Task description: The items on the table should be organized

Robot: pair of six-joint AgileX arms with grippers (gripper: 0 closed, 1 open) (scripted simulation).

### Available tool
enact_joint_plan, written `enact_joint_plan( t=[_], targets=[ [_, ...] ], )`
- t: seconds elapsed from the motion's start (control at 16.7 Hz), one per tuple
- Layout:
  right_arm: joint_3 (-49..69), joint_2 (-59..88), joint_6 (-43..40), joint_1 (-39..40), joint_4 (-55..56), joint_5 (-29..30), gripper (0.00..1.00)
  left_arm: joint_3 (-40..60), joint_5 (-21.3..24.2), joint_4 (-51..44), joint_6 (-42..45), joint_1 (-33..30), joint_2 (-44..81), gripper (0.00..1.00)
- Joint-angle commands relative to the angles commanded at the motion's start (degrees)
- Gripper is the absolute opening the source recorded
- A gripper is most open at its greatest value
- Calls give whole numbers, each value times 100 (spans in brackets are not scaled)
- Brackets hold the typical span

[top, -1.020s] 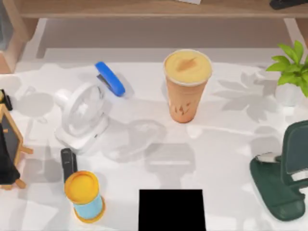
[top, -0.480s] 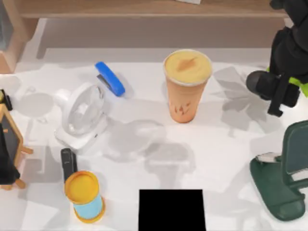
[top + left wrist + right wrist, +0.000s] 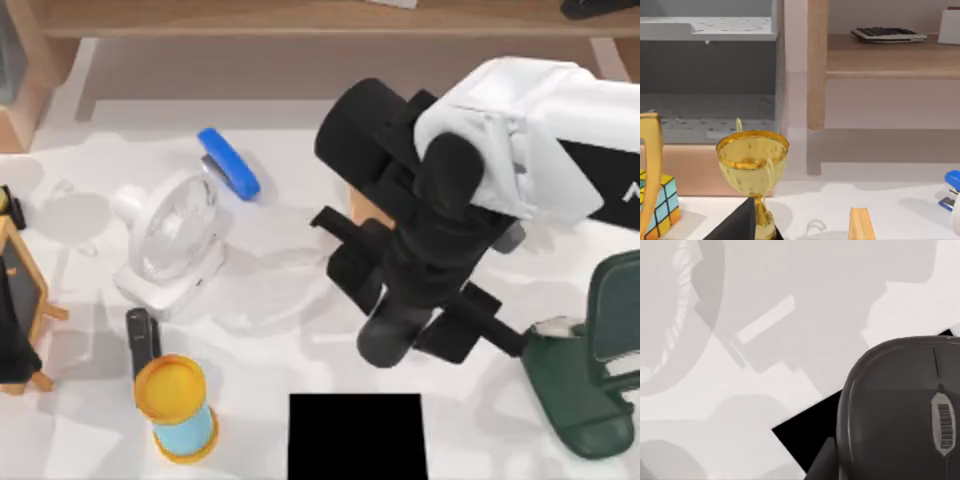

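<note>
Right tool (image 3: pixel 395 335): ours, over the table (image 3: pixel 270 350) centre; grip on the mouse.
Mouse (image 3: pixel 900 410): held in it, near a black patch (image 3: pixel 357 436).
Cup (image 3: pixel 362 208): behind our arm, mostly hidden.
Fan (image 3: pixel 170 240), stapler (image 3: pixel 228 163): farther left.

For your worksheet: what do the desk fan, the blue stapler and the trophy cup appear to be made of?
Desk fan: probably white plastic, smooth with a soft sheen and a see-through grille. Blue stapler: likely glossy plastic shell, uniform saturated colour. Trophy cup: looks like polished gold metal, bright highlights, though it could be gilded plastic.
</note>
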Motion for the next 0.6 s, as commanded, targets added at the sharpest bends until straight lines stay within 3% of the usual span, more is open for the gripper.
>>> enact_joint_plan(
  t=[0.3,0.6],
  targets=[
    [-416,567,-1912,835,361,-68,0,0,0,0,0,0,0,100],
    [-548,720,-2355,1047,458,-86,0,0,0,0,0,0,0,100]
  ],
)
